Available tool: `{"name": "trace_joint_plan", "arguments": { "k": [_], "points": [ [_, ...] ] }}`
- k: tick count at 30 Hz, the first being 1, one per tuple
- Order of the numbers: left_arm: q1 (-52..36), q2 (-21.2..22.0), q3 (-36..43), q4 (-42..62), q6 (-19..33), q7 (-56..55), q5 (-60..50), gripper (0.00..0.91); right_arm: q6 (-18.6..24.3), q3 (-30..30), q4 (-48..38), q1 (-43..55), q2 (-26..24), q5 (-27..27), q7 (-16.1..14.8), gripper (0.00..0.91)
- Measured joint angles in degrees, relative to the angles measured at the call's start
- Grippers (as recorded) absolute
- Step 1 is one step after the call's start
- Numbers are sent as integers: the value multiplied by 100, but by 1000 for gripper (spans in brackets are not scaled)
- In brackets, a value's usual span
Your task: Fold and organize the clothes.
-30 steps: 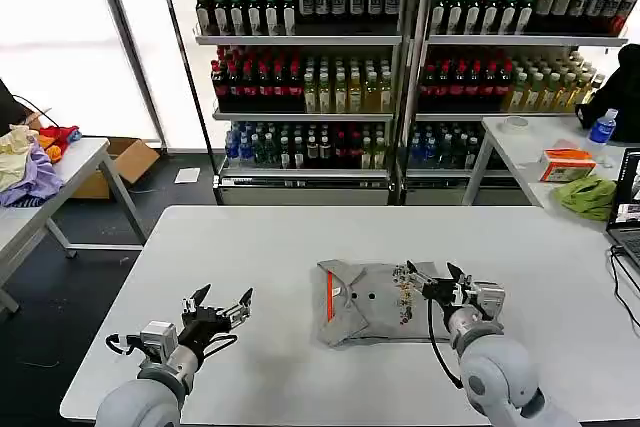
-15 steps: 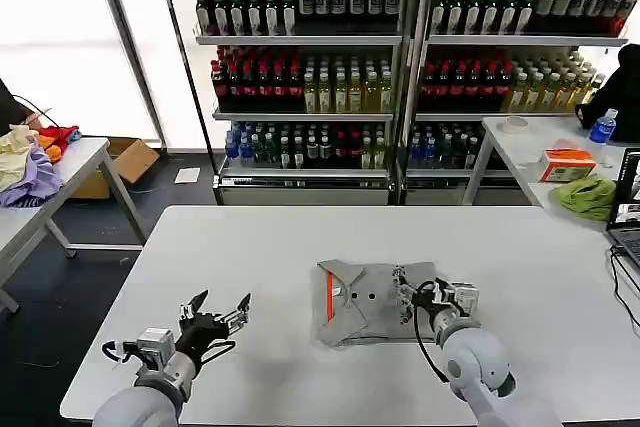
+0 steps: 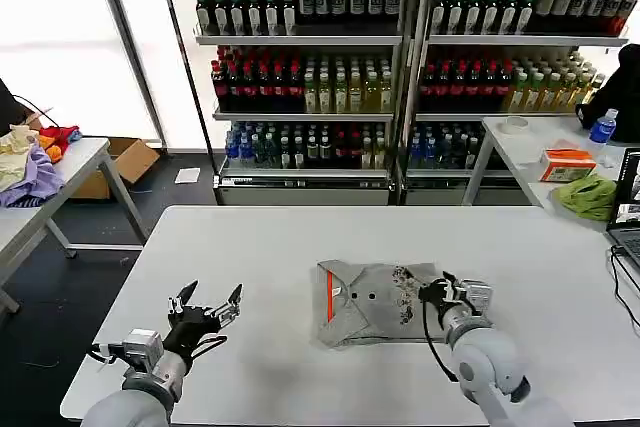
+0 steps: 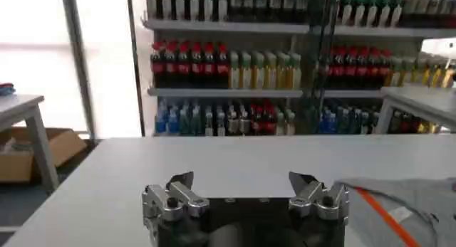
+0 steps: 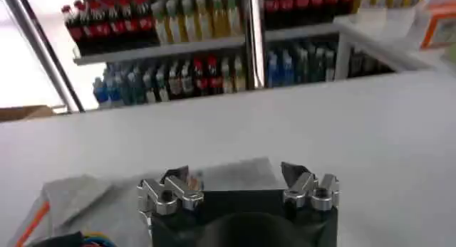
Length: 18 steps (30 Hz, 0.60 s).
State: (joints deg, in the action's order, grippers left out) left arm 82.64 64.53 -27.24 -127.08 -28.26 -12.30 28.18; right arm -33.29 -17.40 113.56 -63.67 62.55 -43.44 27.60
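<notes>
**Folded grey shirt lies mid-table; my right pincer backs off its edge**

The light grey shirt (image 3: 372,303) lies folded on the white table (image 3: 270,247), a little to my right of centre. An orange stripe (image 3: 331,301) runs along the side nearer my left arm, with a small white tag beside it and dark buttons next to that. A small multicoloured print (image 3: 404,297) shows near the edge facing my right arm. I can read no writing on the tag or print.

Half a second ago my right gripper (image 3: 447,294) sat over that printed edge. Now it has drawn a little to the right and hangs at the shirt's right border, fingers spread wide and holding nothing. In my right wrist view the two fingertips (image 5: 175,177) stand well apart over the grey cloth (image 5: 78,198).

My left gripper (image 3: 205,307) has slid a bit further toward my left than a second ago. It hovers over bare table, well apart from the shirt, fingers wide open and empty. My left wrist view shows its tips (image 4: 182,181) apart, with the shirt's orange stripe (image 4: 381,211) off to one side.

Behind the table stand shelves of bottled drinks (image 3: 300,57), their labels too small to read.
</notes>
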Motion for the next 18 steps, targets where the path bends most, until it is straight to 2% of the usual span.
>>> {"name": "trace_joint_plan", "arguments": {
  "k": [9, 18],
  "points": [
    [52, 106, -117, -181, 361, 38, -306, 907, 36, -1315, 853, -657, -90, 1048, -254, 907],
    [-22, 109, -129, -211, 551, -77, -364, 907, 102, -2445, 1246, -1287, -51, 1425, -329, 907]
  ]
}}
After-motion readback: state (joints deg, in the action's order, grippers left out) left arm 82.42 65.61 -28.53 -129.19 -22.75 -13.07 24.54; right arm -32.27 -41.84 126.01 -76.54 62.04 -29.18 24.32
